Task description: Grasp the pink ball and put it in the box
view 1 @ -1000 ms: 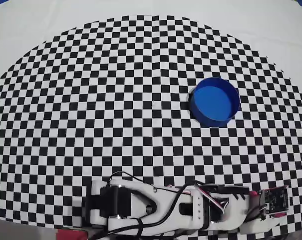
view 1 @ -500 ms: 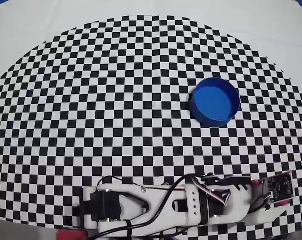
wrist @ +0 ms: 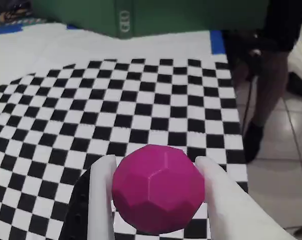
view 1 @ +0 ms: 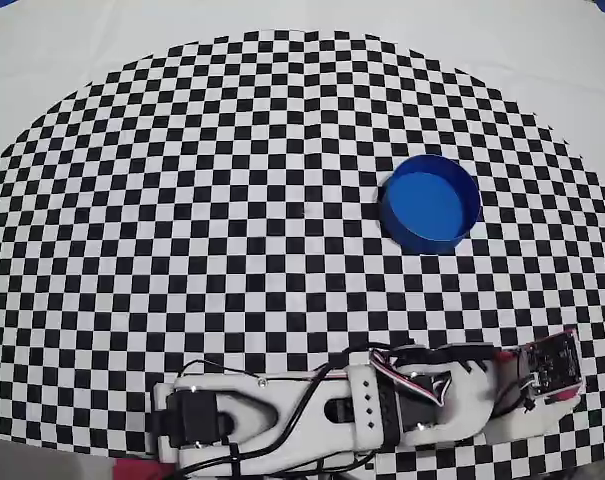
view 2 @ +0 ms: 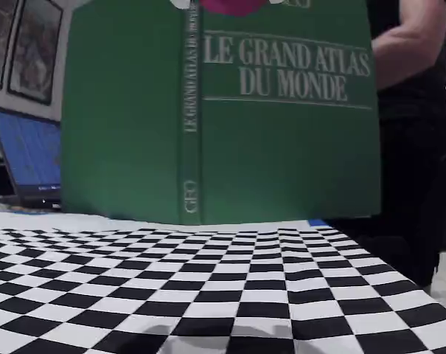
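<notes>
While the arm lies low along the near edge of the checkered cloth (view 1: 232, 200) in the overhead view, the wrist view shows the gripper (wrist: 158, 200) closed partway around the pink ball (wrist: 158, 189), one white finger (wrist: 102, 192) against each flank and the ball filling the gap between them. Its surface is faceted and matte, which suggests a stiff, light printed shell: it should not squash, and the flat facets give the pads something to bear on, though a round body held at two points could roll out if squeezed off-centre. The hold looks near the widest part, which is where it belongs. In the fixed view only a sliver of pink (view 2: 241, 6) shows at the top edge, above a green atlas (view 2: 281, 118). The box (view 1: 430, 203) stands well apart from the gripper, out ahead of the arm, open and empty.
</notes>
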Action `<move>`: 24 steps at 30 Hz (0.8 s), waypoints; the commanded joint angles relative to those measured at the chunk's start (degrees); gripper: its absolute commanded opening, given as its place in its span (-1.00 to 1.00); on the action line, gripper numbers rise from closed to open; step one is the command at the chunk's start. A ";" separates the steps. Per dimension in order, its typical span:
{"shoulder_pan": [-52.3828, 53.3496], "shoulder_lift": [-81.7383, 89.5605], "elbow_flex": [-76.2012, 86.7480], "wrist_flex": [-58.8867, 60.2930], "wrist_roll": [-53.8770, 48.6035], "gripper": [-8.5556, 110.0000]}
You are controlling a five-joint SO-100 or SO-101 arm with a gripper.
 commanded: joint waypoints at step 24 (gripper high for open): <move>-16.35 2.99 -3.08 0.26 -0.18 -0.85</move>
